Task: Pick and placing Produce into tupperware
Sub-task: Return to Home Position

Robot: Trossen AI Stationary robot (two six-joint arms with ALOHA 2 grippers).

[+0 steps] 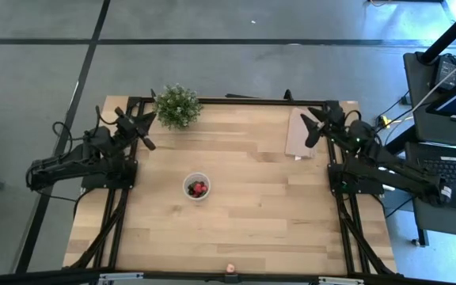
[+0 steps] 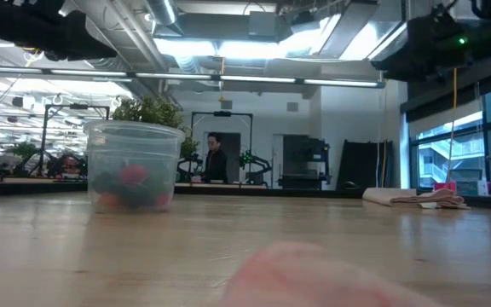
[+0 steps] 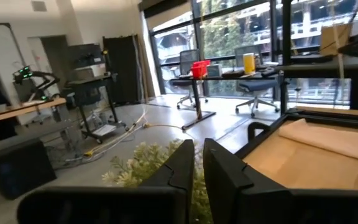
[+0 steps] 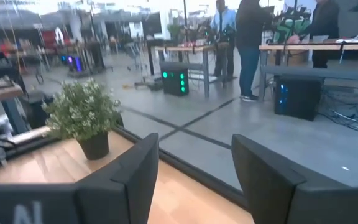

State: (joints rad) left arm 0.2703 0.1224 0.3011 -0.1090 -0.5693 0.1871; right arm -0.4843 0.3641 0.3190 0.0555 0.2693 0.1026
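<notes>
The tupperware (image 1: 197, 187), a small round translucent cup, stands on the wooden table (image 1: 244, 229) a little left of its middle. Red and dark produce (image 1: 199, 188) lies inside it and shows through its wall (image 2: 133, 179) in the low view. One pinkish piece (image 1: 229, 269) lies at the table's near edge and shows as a blurred blob (image 2: 314, 273) close to the low camera. My left gripper (image 1: 149, 131) hovers level at the far left beside the potted plant, its fingers (image 3: 182, 165) almost together with nothing between them. My right gripper (image 1: 307, 129) hovers open at the far right, holding nothing (image 4: 194, 149).
A bushy potted plant (image 1: 176, 105) stands at the far edge, left of centre, just ahead of my left gripper (image 3: 199, 149). A flat beige sheet (image 1: 299, 133) lies at the far right under my right gripper. Black frame rails run along both sides of the table.
</notes>
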